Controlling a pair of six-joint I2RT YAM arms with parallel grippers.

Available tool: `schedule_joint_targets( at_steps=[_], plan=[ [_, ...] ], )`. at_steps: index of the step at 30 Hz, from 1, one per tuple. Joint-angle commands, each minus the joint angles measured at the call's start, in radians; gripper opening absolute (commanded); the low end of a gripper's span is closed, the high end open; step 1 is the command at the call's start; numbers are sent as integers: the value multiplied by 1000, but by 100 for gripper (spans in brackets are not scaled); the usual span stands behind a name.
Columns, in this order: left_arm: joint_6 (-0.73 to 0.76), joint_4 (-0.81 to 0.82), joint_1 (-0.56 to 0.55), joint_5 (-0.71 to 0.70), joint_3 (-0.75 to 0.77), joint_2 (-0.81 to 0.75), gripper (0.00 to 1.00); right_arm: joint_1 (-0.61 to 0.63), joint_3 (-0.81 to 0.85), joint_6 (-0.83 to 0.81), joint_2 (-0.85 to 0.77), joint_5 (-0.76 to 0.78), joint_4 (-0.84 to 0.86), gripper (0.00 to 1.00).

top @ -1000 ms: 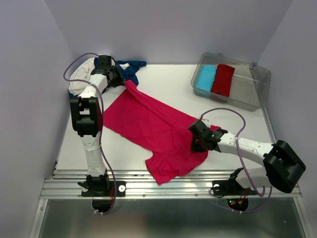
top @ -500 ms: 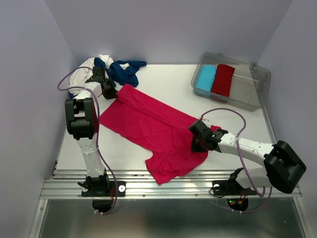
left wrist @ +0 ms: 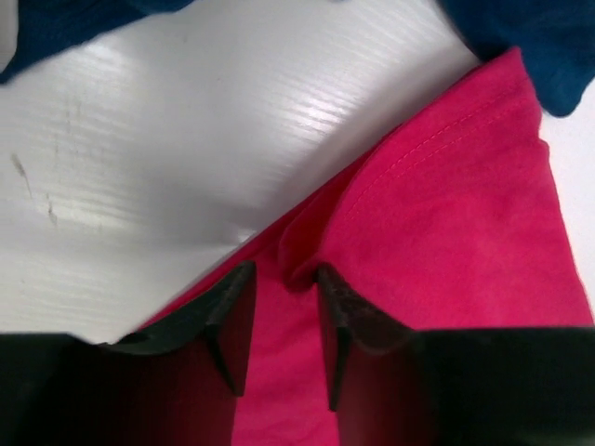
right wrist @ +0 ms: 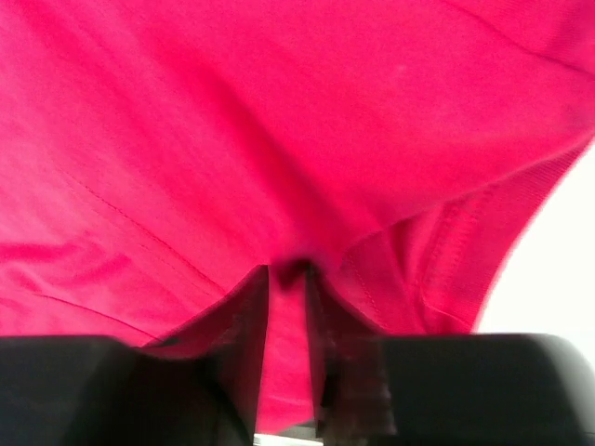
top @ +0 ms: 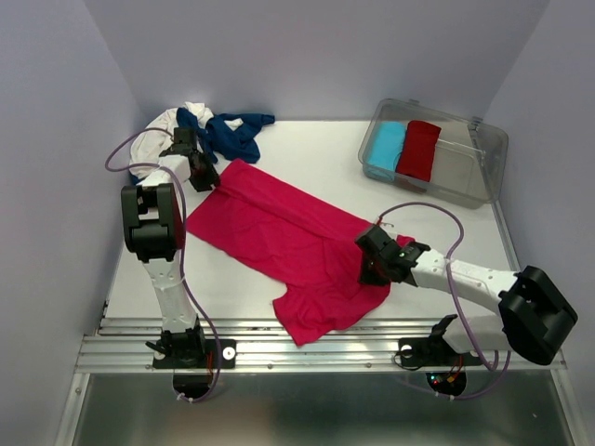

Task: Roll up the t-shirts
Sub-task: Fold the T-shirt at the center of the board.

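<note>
**Left claw has lowered the far corner of the bright pink-red cotton t-shirt onto the white table.**
Only the wrist views show the jaws: both narrowly parted, the right claw astride a cloth pucker.

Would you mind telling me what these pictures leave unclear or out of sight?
- Right wrist view: whether the right gripper pinches the pink t-shirt; its fingers blur into the cloth.
- Top view: the cream-white t-shirt, partly covered by the left arm and the navy t-shirt.
- Left wrist view: the navy t-shirt, cut off by the top edge.
- Top view: the rolls in the bin, too small for detail.
</note>
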Motion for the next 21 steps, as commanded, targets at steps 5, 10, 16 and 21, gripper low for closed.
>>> schedule_joint_targets(
  at_steps=[5,10,16,21],
  plan=[
    [18,-37,7,-92,21,-165,66,7,67,-22,-100,168,-154,60],
    [29,-50,-54,-92,87,-160,64,-81,109,-54,-99,211,-180,60],
    [21,-35,-160,-46,181,-45,59,-299,144,-140,-59,130,-33,52],
    [4,-12,-179,11,235,69,57,-422,164,-177,88,30,84,45]
  ],
)
